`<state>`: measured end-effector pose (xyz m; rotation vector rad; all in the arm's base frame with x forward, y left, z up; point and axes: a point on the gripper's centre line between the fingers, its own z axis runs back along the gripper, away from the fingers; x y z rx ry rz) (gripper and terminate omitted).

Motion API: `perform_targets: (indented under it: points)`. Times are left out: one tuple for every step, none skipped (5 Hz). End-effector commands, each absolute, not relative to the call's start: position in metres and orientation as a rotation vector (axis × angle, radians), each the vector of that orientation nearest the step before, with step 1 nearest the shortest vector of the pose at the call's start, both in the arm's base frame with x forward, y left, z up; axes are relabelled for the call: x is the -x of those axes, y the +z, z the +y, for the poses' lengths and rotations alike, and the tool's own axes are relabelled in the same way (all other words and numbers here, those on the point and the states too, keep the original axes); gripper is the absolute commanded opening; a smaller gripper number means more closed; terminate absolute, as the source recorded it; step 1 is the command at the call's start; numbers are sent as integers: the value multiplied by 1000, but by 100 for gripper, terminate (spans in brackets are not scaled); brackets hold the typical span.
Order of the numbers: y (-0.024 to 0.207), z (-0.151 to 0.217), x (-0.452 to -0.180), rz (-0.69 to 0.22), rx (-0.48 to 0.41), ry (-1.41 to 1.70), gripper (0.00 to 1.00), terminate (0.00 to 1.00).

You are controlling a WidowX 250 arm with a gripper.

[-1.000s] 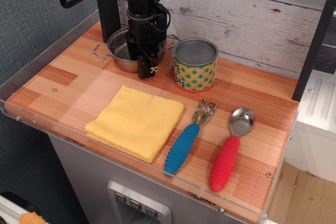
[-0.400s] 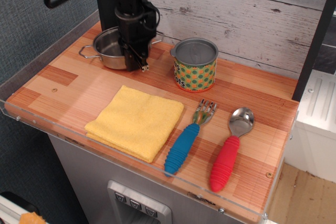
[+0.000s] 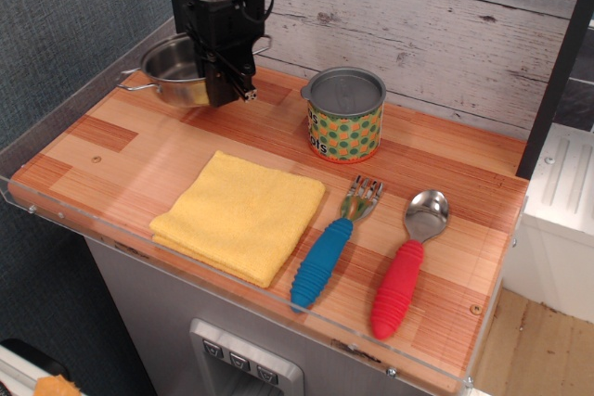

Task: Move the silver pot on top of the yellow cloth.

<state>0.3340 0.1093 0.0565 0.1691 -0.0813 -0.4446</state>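
Gripper clamps silver pot rim, table back-left corner.

Bare wood lies open between the silver pot and the yellow cloth; the dotted can stands aside, right.

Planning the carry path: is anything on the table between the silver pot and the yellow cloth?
Nothing visible. The silver pot is at the back left, in the end effector; bare wood lies between it and the yellow cloth. The dotted can stands off to the right.
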Motion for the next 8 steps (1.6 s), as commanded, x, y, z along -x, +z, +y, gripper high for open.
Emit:
perform_targets:
  points:
    - [96, 75, -304, -105, -210, -308, 0, 0]
    - [90, 58, -279, -107, -205, -272, 0, 0]
    - [79, 41, -262, -107, -187, -292, 0, 0]
    - [67, 27, -255, -108, -197, -343, 0, 0]
    - [59, 19, -258, -123, -195, -376, 0, 0]
    - [51, 17, -256, -99, -178, -387, 0, 0]
    - [44, 11, -256, -81, -175, -409, 0, 0]
    - [40, 7, -254, -89, -166, -419, 0, 0]
